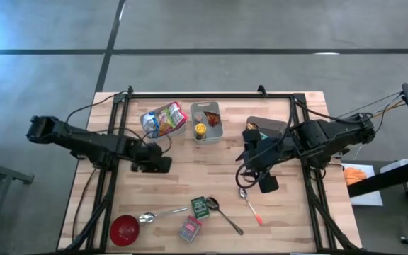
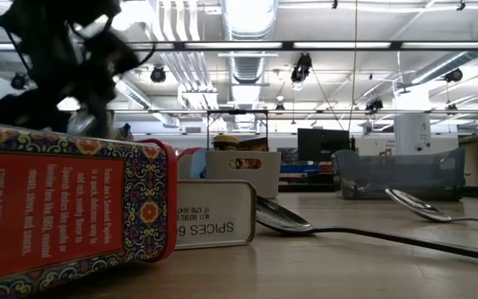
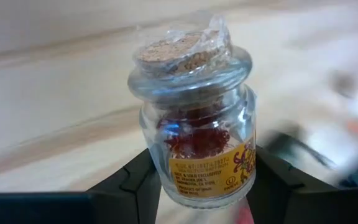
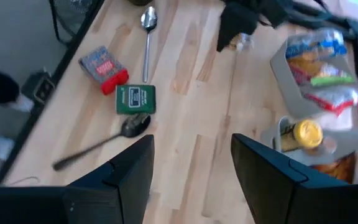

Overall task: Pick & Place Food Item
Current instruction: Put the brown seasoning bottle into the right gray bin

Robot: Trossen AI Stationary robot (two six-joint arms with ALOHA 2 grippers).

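A small glass jar [image 3: 194,149] with a cork stopper [image 3: 182,53], red threads inside and a yellow label sits between the fingers of my left gripper [image 3: 197,186], which is shut on it left of the table's middle [image 1: 156,163]. The right wrist view shows that same gripper and the jar [image 4: 243,42] farther off. My right gripper [image 4: 191,168] hangs open and empty above the table's right half [image 1: 255,180]. My left gripper pinches the jar's lower body at label height [image 3: 169,177] between its two fingers [image 3: 135,183], one on each opposite side. The fingers slant down from the table's left. The jar is tilted, its cork end pointing away from the wrist, and looks lifted off the wood.
At the far middle a grey tray [image 1: 213,113] holds a yellow-lidded jar [image 1: 200,129], beside a colourful snack bag [image 1: 165,119]. A second grey container [image 1: 266,126] lies under the right arm. Near the front edge lie a green tin [image 1: 201,206], a red tin [image 1: 190,228], spoons [image 1: 163,213] and a red bowl [image 1: 125,229].
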